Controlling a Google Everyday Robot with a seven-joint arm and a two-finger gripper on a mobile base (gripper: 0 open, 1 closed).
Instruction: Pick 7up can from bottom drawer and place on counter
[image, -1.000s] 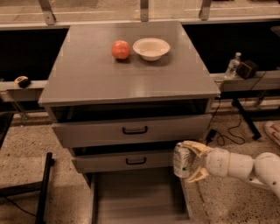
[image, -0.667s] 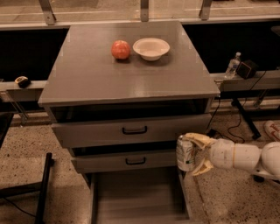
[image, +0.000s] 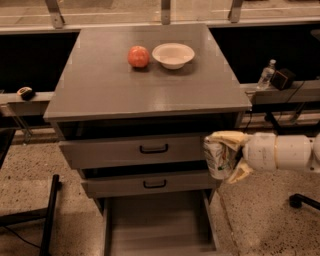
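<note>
Clearly, we had the small silver-and-green aluminium 7up can (image: 215, 160) in our grasp. The pale two-finger gripper (image: 223, 156) was clamped on it, one finger over its top and the other under its base, and the can stood roughly upright. Gripper and can hung in the air at the cabinet's front right corner, level with the two upper grey drawers with black handles (image: 154, 148). That put them below the counter and above the right wall of the bottom drawer.

The white arm (image: 280, 152) reached in from the right edge of the view, almost level.

The bottom drawer (image: 157, 225) — a plain grey tray with side walls — stood pulled out toward us, and the drawers above it were only slightly ajar.

On the wide, flat, slightly glossy grey counter (image: 145, 92) a round red-orange apple (image: 138, 56) sat just beside a shallow white bowl (image: 173, 54), both near the far edge — well apart from the can.

Behind the cabinet, on a ledge to the right, we saw a small clear plastic bottle (image: 266, 74) next to a dark box (image: 283, 78).
</note>
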